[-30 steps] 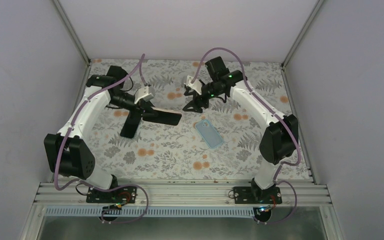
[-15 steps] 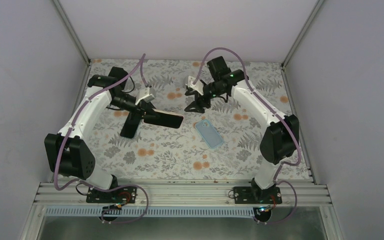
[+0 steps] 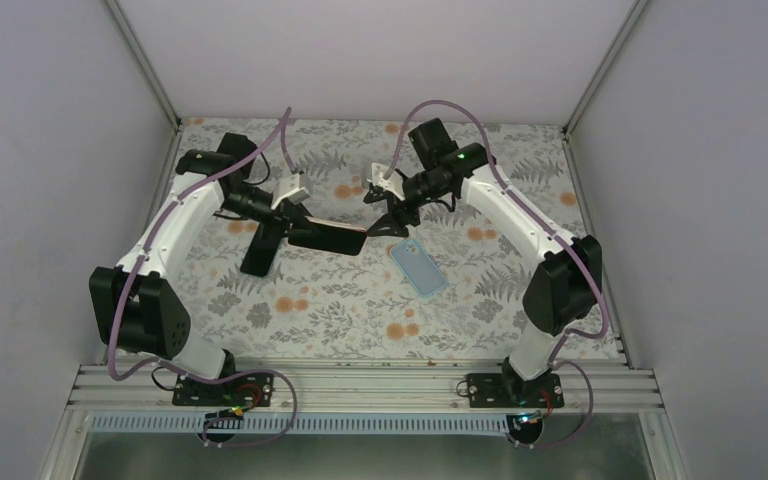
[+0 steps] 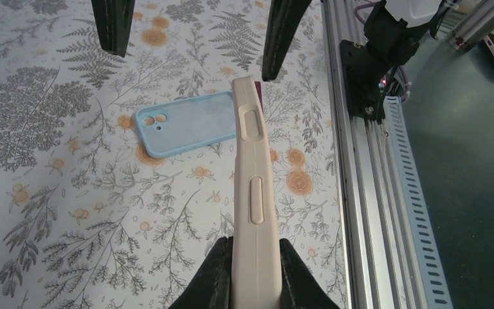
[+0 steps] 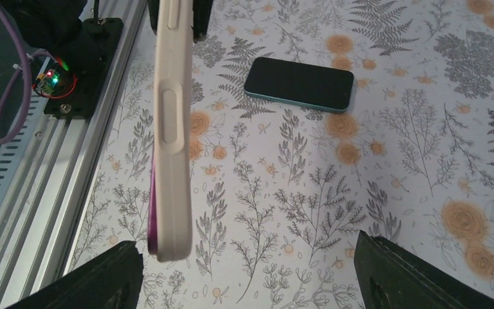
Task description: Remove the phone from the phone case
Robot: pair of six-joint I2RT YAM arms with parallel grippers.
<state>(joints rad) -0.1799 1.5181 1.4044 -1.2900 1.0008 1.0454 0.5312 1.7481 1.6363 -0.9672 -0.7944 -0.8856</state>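
My left gripper is shut on the near end of a phone in a beige case and holds it edge-up above the table; in the top view the cased phone points right. A magenta phone edge shows along the case in the right wrist view. My right gripper is open, its jaws wide apart on either side of the case's free end, which sits close to the left finger with no visible contact. It also shows in the top view.
An empty light-blue case lies on the floral table right of centre, also in the left wrist view. A dark phone with a teal rim lies flat under the left arm. The aluminium rail runs along the near edge.
My right gripper has shifted a little at the free end of the cased phone and now straddles it. My left gripper still holds the phone, in almost the same place.
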